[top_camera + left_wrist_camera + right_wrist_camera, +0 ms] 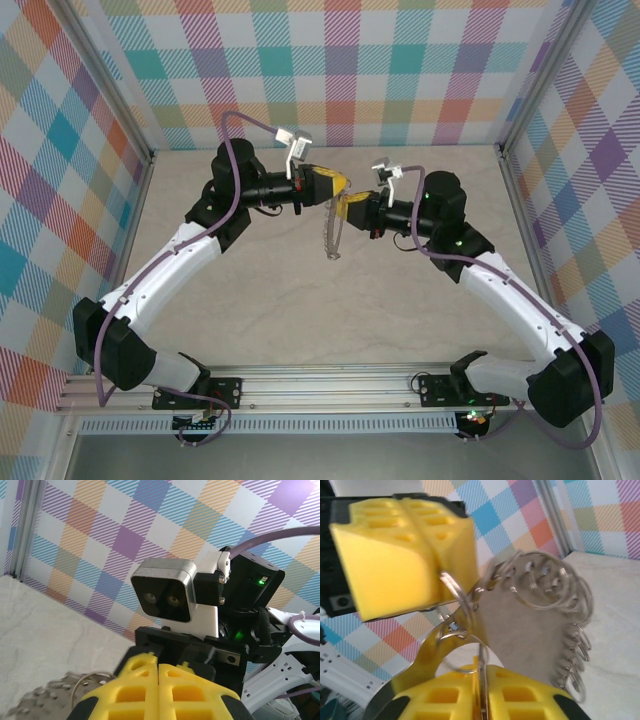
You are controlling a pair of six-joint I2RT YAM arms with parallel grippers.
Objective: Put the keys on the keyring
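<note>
Right now both arms meet nose to nose above the table [280,310], and the keyring [333,238] hangs in the air between the two tips.

My left gripper [337,184] is closed: in its own wrist view the yellow fingers [130,695] sit flush together with no gap. From the right wrist camera I can see a thin wire loop coming out of the seam at that gripper's tip, so it is clamped on the keyring. The rest of the keyring, grey with a row of small rings along its edge, spreads out below and to the side of that tip. In the left wrist view a blurred stretch of it lies just off the fingers' lower left.

My right gripper [482,692] is still closing, with a narrow gap between its two yellow fingers. A thin silvery loop runs down into the gap between them, but I cannot tell whether it is truly pinched there or only passing in front. It sits directly below the left gripper's tip, and the two are very near each other.

A yellow-tinted part of the shiny keyring curves just above my right fingers. It lies between them and the left gripper's tip, beside the wire loops, and is too blurred to make out its outline or what it touches.

Beyond the left fingers, the right arm's wrist camera [165,594] faces straight back at me.
</note>
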